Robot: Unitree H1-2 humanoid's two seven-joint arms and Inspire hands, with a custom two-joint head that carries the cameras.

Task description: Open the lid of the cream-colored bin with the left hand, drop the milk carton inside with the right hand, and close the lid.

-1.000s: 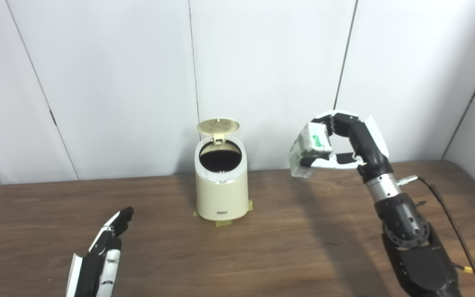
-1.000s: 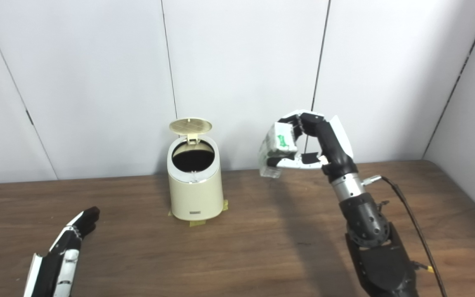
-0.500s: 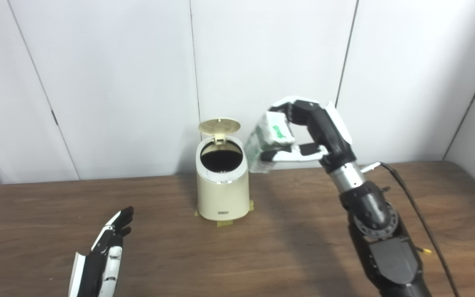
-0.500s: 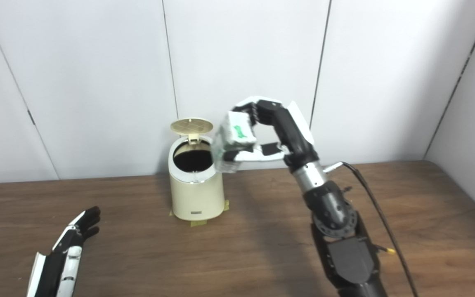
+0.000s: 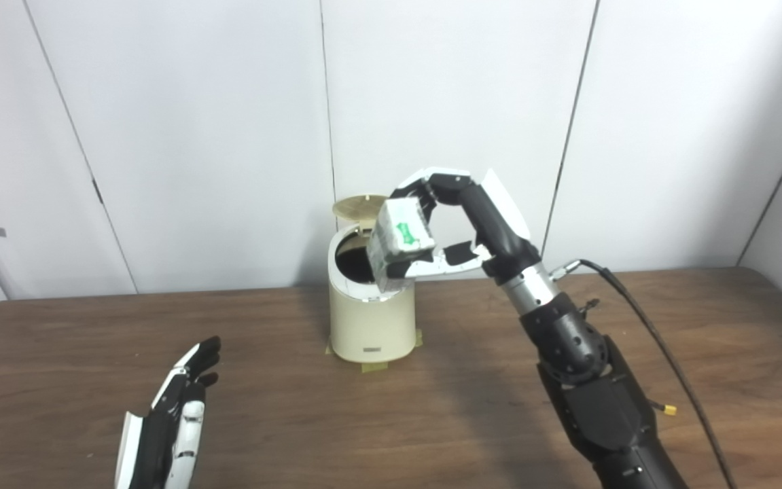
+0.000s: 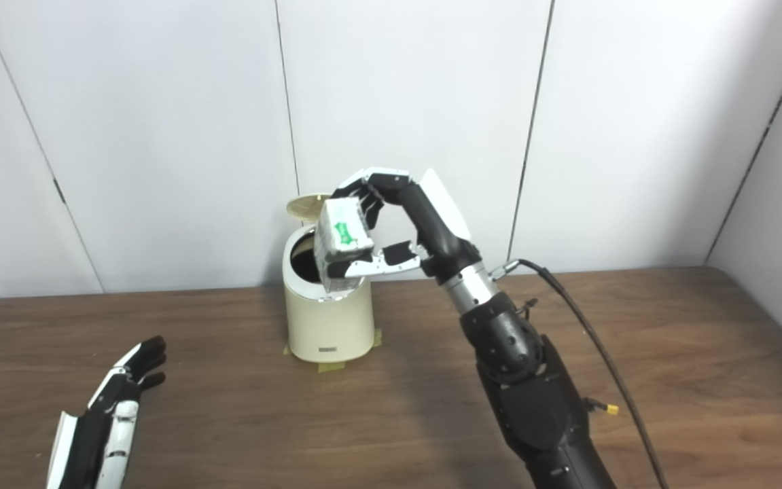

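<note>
Milk carton [image 5: 401, 243] within right hand [image 5: 455, 224]

Both hands are black with white plates: left hand [image 5: 166, 424], right hand [image 5: 462, 224]. The right arm has a silver wrist [image 5: 530, 288] and a black forearm [image 5: 594, 401]. A black cable [image 5: 662, 353] runs beside it.

Dark brown wood-grain table [image 5: 472, 414]. One cream bin [image 5: 371, 326] stands upright on it, near the far edge, about midway between the left and right edges. Yellowish tape tabs [image 5: 371, 367] show at the bin's base, against the tabletop.
</note>
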